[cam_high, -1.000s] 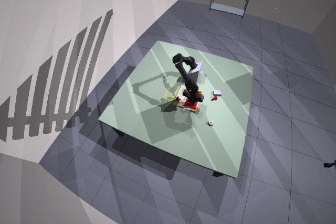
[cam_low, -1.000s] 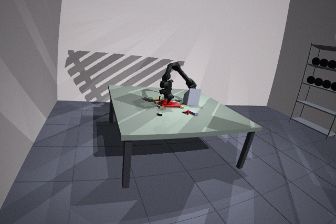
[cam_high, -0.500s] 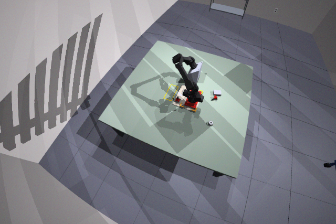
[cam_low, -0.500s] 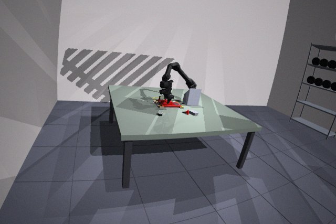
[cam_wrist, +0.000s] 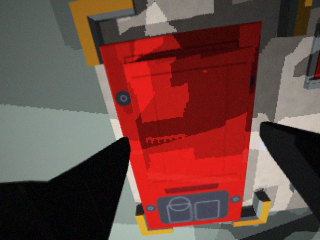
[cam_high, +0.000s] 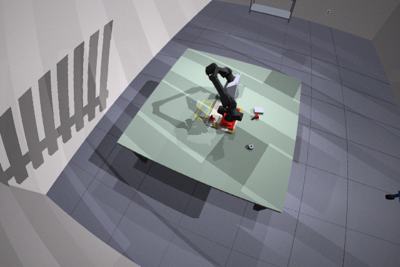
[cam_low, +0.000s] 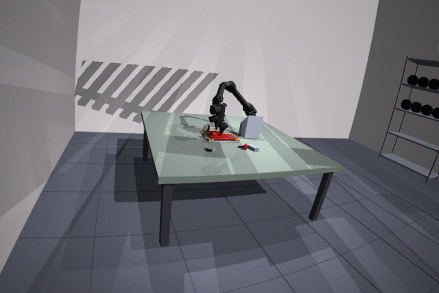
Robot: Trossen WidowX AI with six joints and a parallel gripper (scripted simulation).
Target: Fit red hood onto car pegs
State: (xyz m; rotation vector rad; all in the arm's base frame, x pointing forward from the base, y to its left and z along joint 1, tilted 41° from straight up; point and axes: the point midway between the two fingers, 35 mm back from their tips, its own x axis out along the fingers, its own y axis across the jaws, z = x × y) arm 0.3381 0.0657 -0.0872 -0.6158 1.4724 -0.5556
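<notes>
The red hood (cam_high: 228, 124) (cam_low: 223, 136) (cam_wrist: 200, 165) lies over the car inside the jig (cam_wrist: 80, 30), between its orange-yellow corner brackets. Three round corner holes with dark rings show in the wrist view; the fourth, at the upper right, is mostly hidden by the roof. The chassis, engine and the pegs' depth in the holes are hidden, so I cannot tell if the hood sits fully flat. My gripper (cam_high: 231, 120) (cam_low: 220, 132) (cam_wrist: 192, 135) is open above the hood, one finger on each side. The left fingertip looks close to the hood's edge; the right one shows a gap.
A pale board (cam_high: 215, 109) with small parts adjoins the hood. A grey block (cam_high: 232, 87) (cam_low: 252, 127) stands by the arm base. A small white block (cam_high: 258, 109) (cam_low: 252, 147), a small red part (cam_high: 255, 115) and a grey ring (cam_high: 250, 146) lie on the table. A yellow outline (cam_high: 200, 118) marks the table.
</notes>
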